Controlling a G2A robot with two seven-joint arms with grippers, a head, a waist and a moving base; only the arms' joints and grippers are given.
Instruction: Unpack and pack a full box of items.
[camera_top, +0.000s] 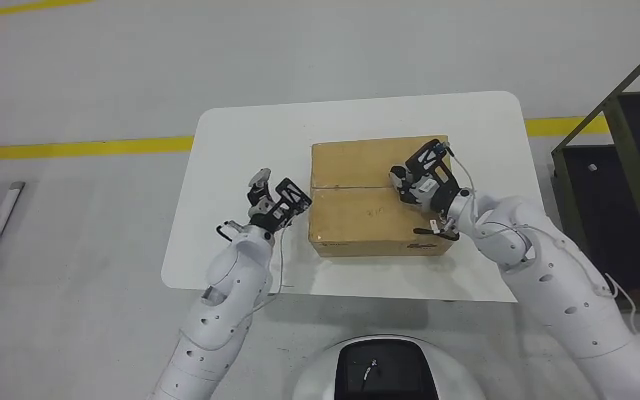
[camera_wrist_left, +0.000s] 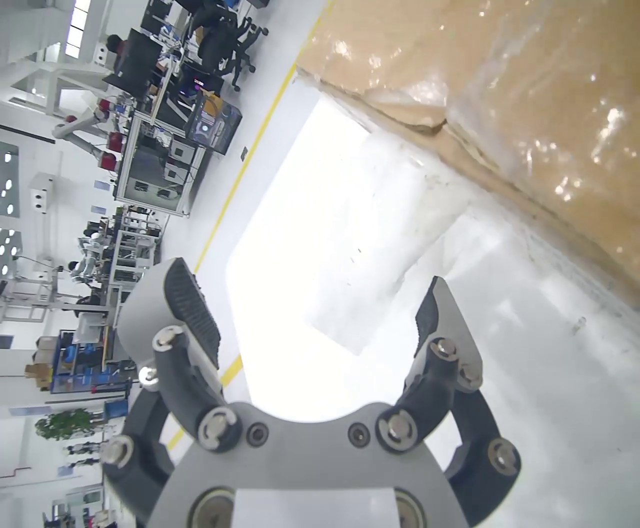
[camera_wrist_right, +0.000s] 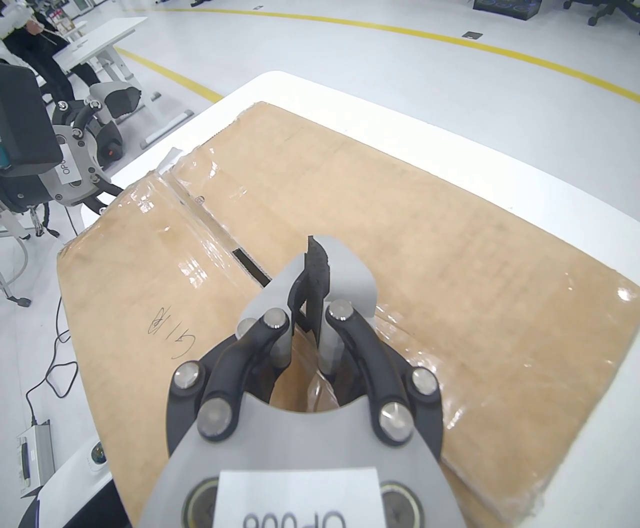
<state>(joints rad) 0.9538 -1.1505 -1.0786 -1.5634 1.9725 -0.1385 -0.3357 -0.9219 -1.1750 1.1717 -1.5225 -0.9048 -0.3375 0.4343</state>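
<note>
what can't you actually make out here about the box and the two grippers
1. Contents of the box: top view, the closed taped flaps cover them.
2. Whether the shut right gripper pinches tape or a flap edge: right wrist view, the gripper itself hides the contact.
3. The handwritten mark on the box top: too small in the top view.
4. Most of the box beside the open left gripper: left wrist view, cut off by the edge.

Closed cardboard box (camera_top: 370, 200) on white table (camera_top: 250, 150), left gripper (camera_top: 278, 186) just beside it, right gripper (camera_top: 401, 180) over its top.
</note>
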